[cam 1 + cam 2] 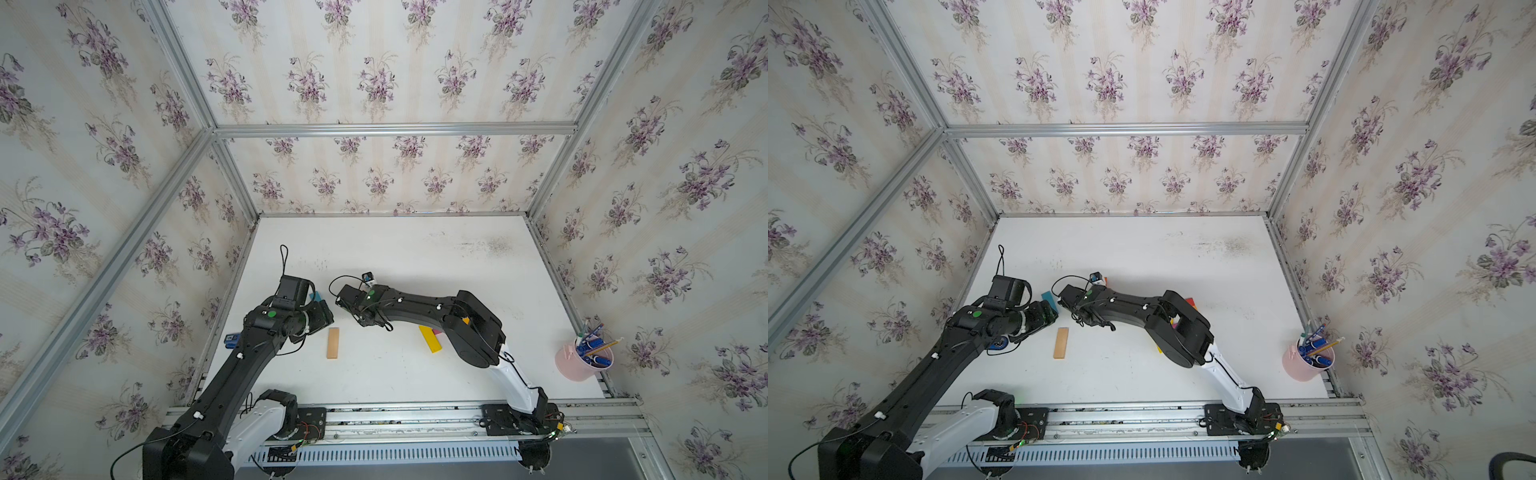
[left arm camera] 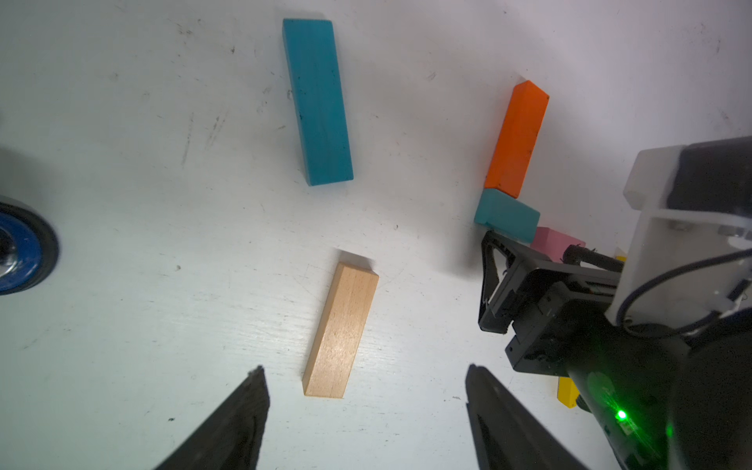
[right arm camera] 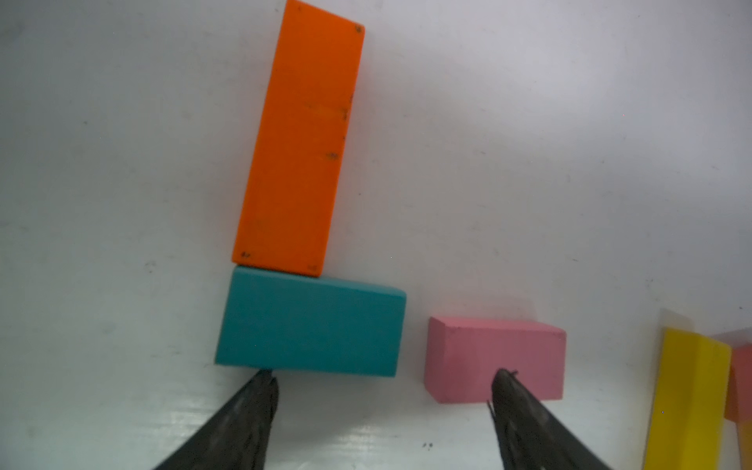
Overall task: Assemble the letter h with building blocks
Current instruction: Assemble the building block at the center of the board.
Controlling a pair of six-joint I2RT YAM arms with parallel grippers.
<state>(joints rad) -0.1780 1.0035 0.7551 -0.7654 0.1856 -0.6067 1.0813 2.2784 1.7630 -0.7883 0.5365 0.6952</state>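
Observation:
A long orange block [image 3: 301, 138] lies end-on against a short teal block [image 3: 311, 321], forming an L. Beside them lie a short pink block [image 3: 494, 358] and a yellow block [image 3: 687, 398]. My right gripper [image 3: 384, 376] hovers open just short of the teal and pink blocks, holding nothing. A plain wood block [image 2: 339, 331] lies alone on the white table [image 1: 415, 257], and is seen in both top views [image 1: 1061, 343]. My left gripper [image 2: 366, 372] is open, its fingers on either side of the wood block's near end. A long teal block [image 2: 317, 101] lies beyond it.
A pink cup of pens [image 1: 579, 361] stands at the table's right edge. A blue round object [image 2: 16, 248] sits near the left edge. The right arm [image 1: 469, 324] hides part of the coloured blocks from above. Papered walls enclose the table.

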